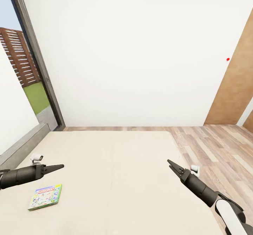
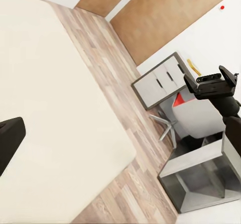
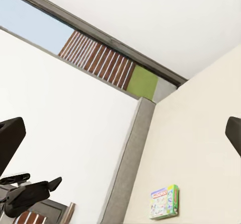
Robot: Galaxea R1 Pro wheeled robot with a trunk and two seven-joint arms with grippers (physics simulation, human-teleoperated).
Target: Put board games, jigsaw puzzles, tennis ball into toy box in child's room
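Board game (image 1: pixel 45 196) seen flat on bed (image 1: pixel 116 164), just below left gripper (image 1: pixel 62 165). Left jaws look open, empty. Right gripper (image 1: pixel 169 162) jaws appear open, empty. Left jaws to be kept open, lowered over box's short edge, closed squarely.

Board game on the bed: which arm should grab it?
Left. The board game lies just below the left gripper, while the right gripper hangs across the bed.
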